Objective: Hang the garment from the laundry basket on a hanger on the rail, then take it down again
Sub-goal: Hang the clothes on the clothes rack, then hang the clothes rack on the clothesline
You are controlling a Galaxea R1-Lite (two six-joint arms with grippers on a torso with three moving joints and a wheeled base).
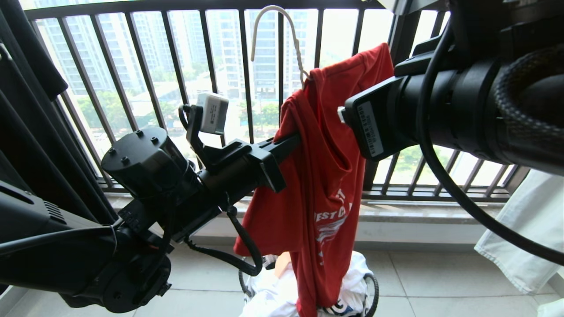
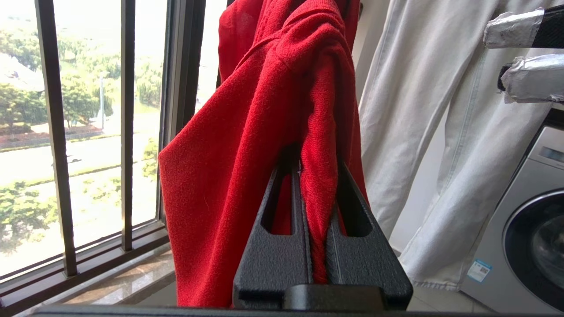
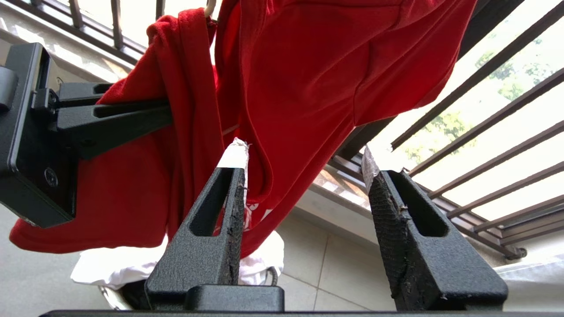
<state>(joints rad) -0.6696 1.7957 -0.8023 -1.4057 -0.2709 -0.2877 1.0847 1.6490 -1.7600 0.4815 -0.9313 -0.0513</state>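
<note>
Above the laundry basket (image 1: 372, 288), left gripper (image 2: 313, 176) pinching garment (image 1: 326, 185), right gripper (image 3: 304, 154) apparently empty, half open.

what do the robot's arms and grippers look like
Both arms are matte black, with round motor housings and looping black cables. The left gripper has two textured black wedge fingers with slotted cut-outs. The right gripper has the same fingers, tipped with silvery-white tape. A white barcode label sits on the right arm's wrist.

Spread fingers (image 3: 233, 156) beside red garment (image 3: 308, 88)
</note>
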